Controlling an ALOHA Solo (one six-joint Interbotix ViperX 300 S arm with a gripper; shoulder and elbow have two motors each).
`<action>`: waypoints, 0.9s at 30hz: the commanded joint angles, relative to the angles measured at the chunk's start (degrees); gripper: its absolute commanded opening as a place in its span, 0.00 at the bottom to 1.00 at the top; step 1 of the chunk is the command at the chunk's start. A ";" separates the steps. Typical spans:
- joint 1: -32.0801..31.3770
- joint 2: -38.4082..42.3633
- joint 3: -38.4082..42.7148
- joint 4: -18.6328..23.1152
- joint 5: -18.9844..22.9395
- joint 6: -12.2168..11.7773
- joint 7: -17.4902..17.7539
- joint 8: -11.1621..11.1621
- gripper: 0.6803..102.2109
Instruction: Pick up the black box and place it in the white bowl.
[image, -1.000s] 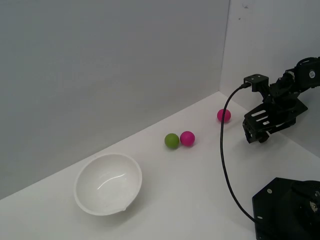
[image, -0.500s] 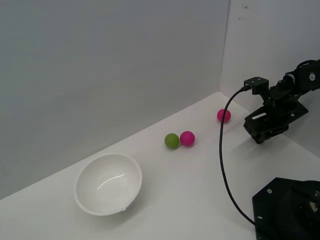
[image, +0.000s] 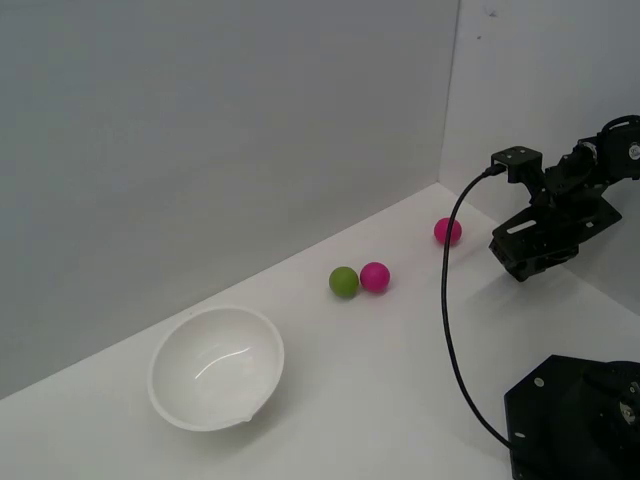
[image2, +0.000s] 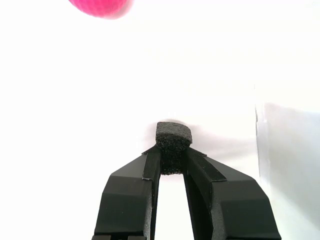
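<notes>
Two things matter for the coming move: where the claw is and where the white bowl (image: 216, 367) sits. In the exterior view, the claw (image: 522, 262) hangs above the desk (image: 380, 350) near that view's right edge, just beyond the lone pink ball (image: 447, 231). The bowl rests well apart, far toward the view's left and nearer the camera, past the green ball (image: 343, 281) and a second pink ball (image: 375, 276), which touch each other. The black box cannot be made out from this side.

In the wrist view, the claw (image2: 171, 161) is narrowed onto the black box (image2: 173, 143), both pads pressing its sides, with the box's front half jutting past the tips. By my reading, the carry must sweep across to the bowl, clearing the paired balls.
</notes>
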 joint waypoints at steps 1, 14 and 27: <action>0.26 2.11 2.46 -1.58 -1.85 1.05 1.49 0.44 0.02; 0.18 8.88 9.32 -5.01 -5.27 1.05 4.39 0.44 0.02; -4.22 16.00 16.44 -5.45 -5.71 0.53 4.39 0.44 0.02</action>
